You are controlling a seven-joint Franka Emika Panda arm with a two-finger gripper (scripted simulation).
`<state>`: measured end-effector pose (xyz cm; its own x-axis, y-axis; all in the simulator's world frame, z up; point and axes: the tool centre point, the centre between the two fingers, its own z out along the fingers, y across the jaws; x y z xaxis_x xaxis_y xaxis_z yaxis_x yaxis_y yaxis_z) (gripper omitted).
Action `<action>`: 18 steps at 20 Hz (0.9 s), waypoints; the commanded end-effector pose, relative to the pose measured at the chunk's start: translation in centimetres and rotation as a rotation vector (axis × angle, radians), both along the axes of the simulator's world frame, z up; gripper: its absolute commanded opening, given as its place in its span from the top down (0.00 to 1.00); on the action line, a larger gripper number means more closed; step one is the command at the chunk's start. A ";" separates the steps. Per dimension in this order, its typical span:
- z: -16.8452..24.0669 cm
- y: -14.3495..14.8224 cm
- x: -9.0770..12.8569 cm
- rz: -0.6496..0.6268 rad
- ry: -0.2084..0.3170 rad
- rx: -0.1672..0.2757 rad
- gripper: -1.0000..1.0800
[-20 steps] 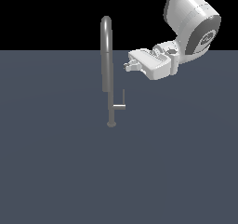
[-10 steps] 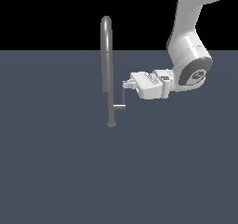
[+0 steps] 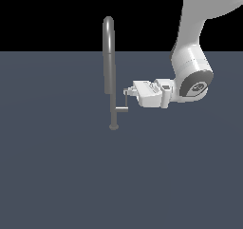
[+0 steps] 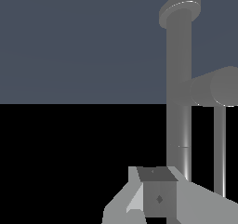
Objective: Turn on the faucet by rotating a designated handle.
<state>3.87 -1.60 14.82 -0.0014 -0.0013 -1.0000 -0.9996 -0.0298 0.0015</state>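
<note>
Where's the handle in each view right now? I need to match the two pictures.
Exterior view: the handle sticks out low on the faucet toward the exterior view's right, at the hand.
Wrist view: the handle, a stub with a thin rod.
Shared landmark: the faucet's upright pipe.

faucets: 1 — faucet (image 3: pixel 110 71) | handles: 1 — handle (image 3: pixel 124 104) | arms: 1 — arm (image 3: pixel 192 57) | grippers: 1 — gripper (image 3: pixel 127 91) | surfaces: 1 — floor (image 3: pixel 57 166)

A flat slate-blue floor (image 3: pixel 57 176) meets a plain black backdrop (image 3: pixel 47 14) at the horizon
</note>
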 end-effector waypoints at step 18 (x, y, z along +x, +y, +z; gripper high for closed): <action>0.8 -0.1 -3.5 -0.004 -0.001 -0.001 1.00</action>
